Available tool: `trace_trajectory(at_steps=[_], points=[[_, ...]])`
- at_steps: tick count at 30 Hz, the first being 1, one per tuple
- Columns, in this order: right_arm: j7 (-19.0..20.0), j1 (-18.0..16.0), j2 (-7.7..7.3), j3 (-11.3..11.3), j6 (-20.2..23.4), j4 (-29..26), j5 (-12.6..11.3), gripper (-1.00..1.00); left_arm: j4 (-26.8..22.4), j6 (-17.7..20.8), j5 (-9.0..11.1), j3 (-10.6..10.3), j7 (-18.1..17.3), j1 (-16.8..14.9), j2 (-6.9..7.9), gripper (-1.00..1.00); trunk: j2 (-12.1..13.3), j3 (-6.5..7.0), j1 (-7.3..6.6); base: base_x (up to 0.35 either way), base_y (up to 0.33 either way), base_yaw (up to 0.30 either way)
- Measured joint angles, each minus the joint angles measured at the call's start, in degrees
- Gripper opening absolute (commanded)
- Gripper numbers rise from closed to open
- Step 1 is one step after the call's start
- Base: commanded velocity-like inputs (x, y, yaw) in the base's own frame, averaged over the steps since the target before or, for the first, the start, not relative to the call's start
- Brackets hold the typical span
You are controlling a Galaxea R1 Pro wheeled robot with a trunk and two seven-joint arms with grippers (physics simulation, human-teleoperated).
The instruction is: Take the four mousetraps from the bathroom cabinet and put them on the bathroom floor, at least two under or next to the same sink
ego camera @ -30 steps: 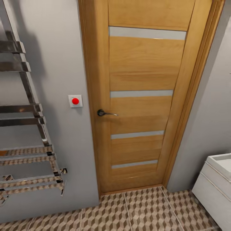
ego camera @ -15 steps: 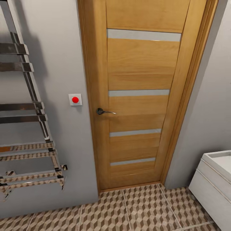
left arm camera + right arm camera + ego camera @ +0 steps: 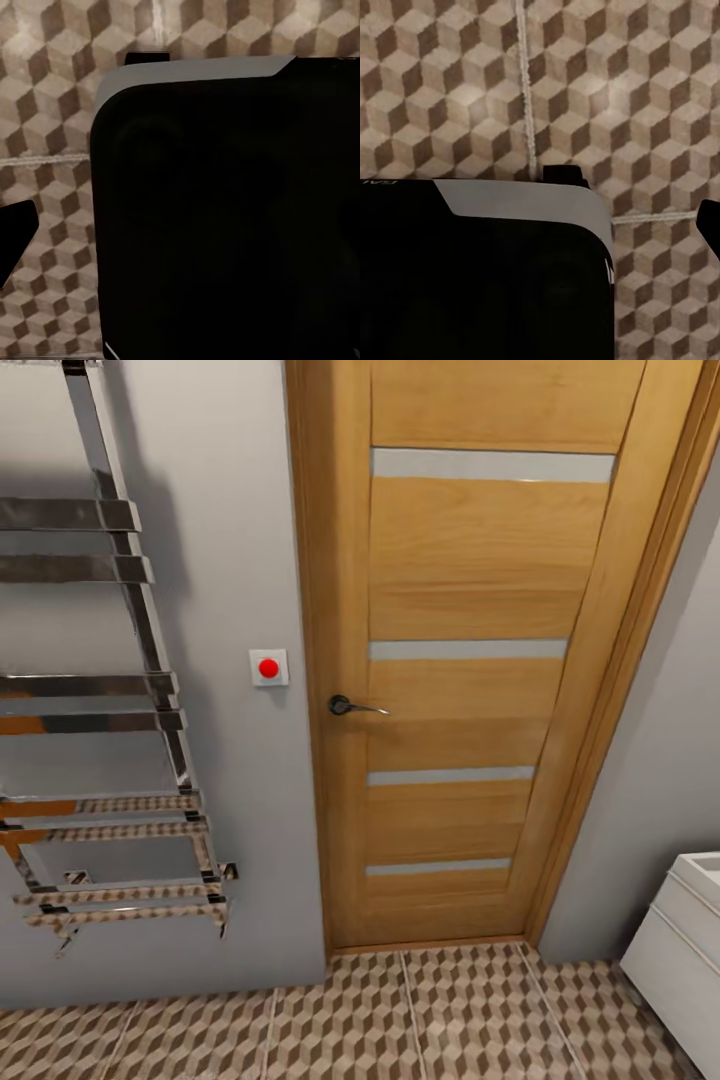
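Observation:
The mousetraps and the cabinet are out of view. The bathroom floor [image 3: 430,1020], tiled in a brown and beige cube pattern, runs along the bottom of the head view. It also lies below both arms in the left wrist view [image 3: 45,112] and the right wrist view [image 3: 615,90]. A corner of the white sink [image 3: 703,868] on its white vanity [image 3: 675,965] shows at the lower right of the head view.
A shut wooden door [image 3: 470,660] with a dark lever handle [image 3: 350,706] faces me. Left of it are a red wall button [image 3: 268,668] and a chrome towel rail [image 3: 110,710]. My black base fills much of the left wrist view [image 3: 225,217] and the right wrist view [image 3: 480,277].
The whole head view has shifted: door, button and rail sit further right than half a second ago and less of the vanity shows. The camera has moved, not the things.

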Motion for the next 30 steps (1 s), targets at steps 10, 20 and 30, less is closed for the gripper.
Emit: trace_trajectory(at_steps=[10, 20, 30], points=[[0.0, 0.0, 0.0, 0.0, 0.0, 0.0, 0.0, 1.0, 0.0, 0.0, 0.0, 0.0, 0.0, 0.0, 0.0, 1.0, 0.0, -0.01, 0.0, 0.0, 0.0, 0.281], [0.0, 0.0, 0.0, 0.0, 0.0, 0.0, 0.0, 1.0, 0.0, 0.0, 0.0, 0.0, 0.0, 0.0, 0.0, 1.0, 0.0, -0.01, 0.0, 0.0, 0.0, 0.282], [0.0, 0.0, -0.02, 0.0, 0.0, 0.0, -0.1, 1.0, 0.0, 0.0, 0.0, 0.0, 0.0, 0.0, 0.0, 1.0, 0.0, -0.01, 0.0, 0.0, 0.0, 0.282]])
